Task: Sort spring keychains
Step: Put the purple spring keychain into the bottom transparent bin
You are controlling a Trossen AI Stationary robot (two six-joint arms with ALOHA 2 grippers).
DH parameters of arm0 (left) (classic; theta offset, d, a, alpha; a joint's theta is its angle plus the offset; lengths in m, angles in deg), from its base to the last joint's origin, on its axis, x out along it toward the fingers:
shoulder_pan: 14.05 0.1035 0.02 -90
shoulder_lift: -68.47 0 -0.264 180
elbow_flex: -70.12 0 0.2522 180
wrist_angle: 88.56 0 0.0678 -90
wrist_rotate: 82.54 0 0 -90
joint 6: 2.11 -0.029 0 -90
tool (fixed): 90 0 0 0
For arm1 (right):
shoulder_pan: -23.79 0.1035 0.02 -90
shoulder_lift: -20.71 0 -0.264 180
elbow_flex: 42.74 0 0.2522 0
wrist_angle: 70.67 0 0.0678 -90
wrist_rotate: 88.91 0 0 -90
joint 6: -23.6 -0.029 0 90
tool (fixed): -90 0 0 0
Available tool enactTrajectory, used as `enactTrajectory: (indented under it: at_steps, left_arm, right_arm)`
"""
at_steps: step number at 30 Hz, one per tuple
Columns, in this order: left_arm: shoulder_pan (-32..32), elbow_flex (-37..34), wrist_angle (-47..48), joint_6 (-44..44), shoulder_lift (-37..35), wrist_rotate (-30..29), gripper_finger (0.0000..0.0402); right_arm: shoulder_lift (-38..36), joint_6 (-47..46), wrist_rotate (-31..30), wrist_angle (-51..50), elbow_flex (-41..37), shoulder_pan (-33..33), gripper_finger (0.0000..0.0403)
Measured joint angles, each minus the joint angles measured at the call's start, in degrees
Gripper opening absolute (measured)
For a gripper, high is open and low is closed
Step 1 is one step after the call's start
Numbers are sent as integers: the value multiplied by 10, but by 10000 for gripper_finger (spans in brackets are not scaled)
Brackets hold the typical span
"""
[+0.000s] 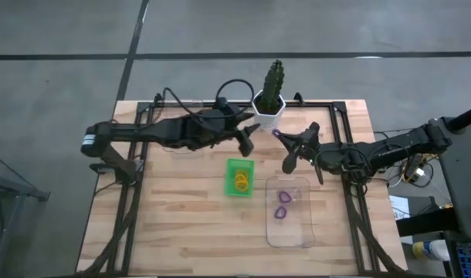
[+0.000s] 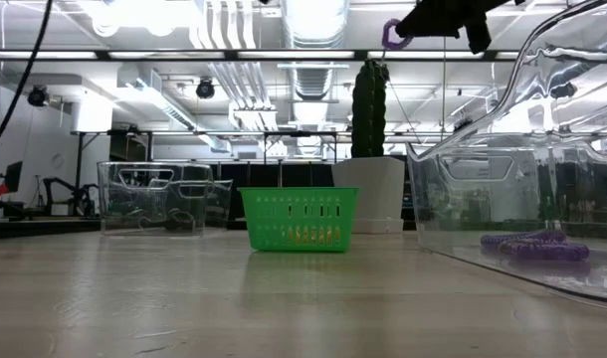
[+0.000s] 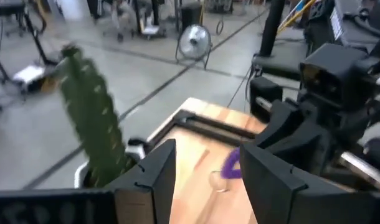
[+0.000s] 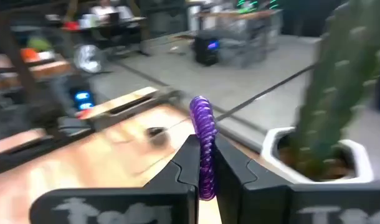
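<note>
My right gripper (image 1: 282, 140) hovers high over the table near the cactus pot, shut on a purple spring keychain (image 4: 202, 134), which also shows in the low view as a keychain (image 2: 391, 35) up in the air. My left gripper (image 3: 205, 180) is open and holds nothing; it hangs above the table just beyond the green tray (image 1: 239, 177), facing the right gripper. The green tray holds yellow keychains (image 1: 240, 181). Two purple keychains (image 1: 282, 205) lie in the clear tray (image 1: 289, 232) on the right. Dark keychains (image 2: 169, 221) sit in the far-left clear tray (image 2: 154, 197). My right gripper pinches the purple keychain between its two fingers, across the loop's lower part (image 4: 205, 168). The loop's free end (image 4: 200, 109) sticks out past the fingertips. The keychain is lifted clear of the table and the trays.
A cactus (image 1: 273, 79) in a white pot (image 1: 268, 108) stands at the table's far edge, close to both grippers. The table's near half (image 1: 181, 232) is mostly bare wood. A black frame (image 1: 135, 154) runs along the table's sides.
</note>
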Motion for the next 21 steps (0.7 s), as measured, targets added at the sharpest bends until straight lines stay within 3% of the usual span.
enactTrajectory:
  at_steps: [3,8,10,16,21]
  left_arm:
    - [0,0,94,37,-28,-2,168]
    - [-2,-24,244,105,-63,-3,168]
    - [-4,-46,278,138,-78,-3,168]
    - [-15,-161,274,201,-132,-4,168]
    - [-24,-267,207,237,-194,-5,168]
  right_arm:
    - [-9,-37,97,-19,0,1,18]
    - [-19,-112,360,-105,0,9,20]
    - [-18,-156,429,-144,0,20,22]
    - [-8,-254,459,-266,0,73,23]
    - [20,-306,459,-293,0,114,24]
